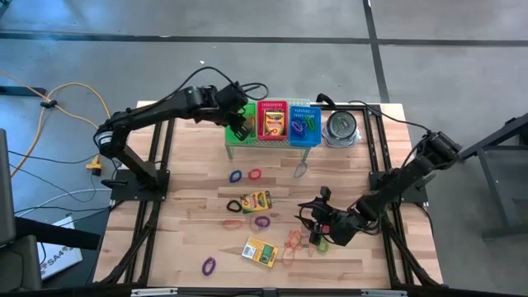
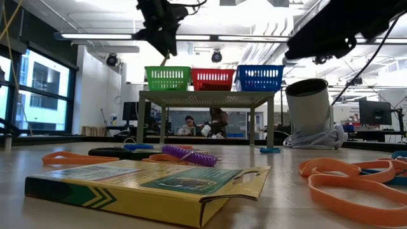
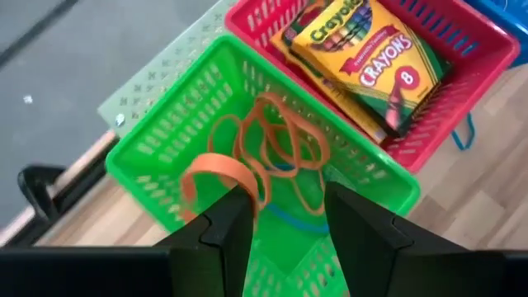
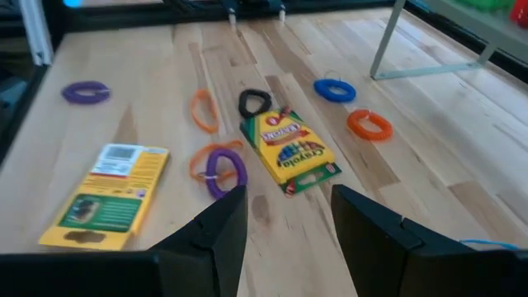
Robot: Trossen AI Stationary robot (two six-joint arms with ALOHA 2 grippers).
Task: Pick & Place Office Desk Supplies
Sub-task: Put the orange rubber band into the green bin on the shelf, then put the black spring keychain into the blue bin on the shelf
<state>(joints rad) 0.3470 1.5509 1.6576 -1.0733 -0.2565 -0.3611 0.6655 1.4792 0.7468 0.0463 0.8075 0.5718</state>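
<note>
My left gripper (image 3: 285, 202) hovers open above the green basket (image 3: 165, 140), fingers pointing down into it. Several orange rubber bands (image 3: 280, 148) lie in that basket, and a wider orange band (image 3: 216, 172) sits right at one fingertip. A crayon box (image 3: 363, 49) lies in the red basket (image 3: 462, 82). My right gripper (image 4: 285, 202) is open low over the table's near right part, with nothing between its fingers. Ahead of it on the wood lie one crayon box (image 4: 289, 148) face up, another (image 4: 103, 194) back up, and loose bands (image 4: 224, 169). My left gripper has the wide orange band (image 3: 216, 172) arching beside one fingertip (image 3: 235, 206) over the basket; whether the band touches that finger I cannot tell. Nothing lies between the two fingers.
The green, red (image 1: 273, 122) and blue (image 1: 304, 124) baskets stand in a row on a small raised shelf (image 2: 203, 98) at the table's far side. A silvery tin (image 1: 340, 128) is to their right. Bands (image 1: 236, 176) and two crayon boxes (image 1: 256, 200) are scattered over the table's middle and near part.
</note>
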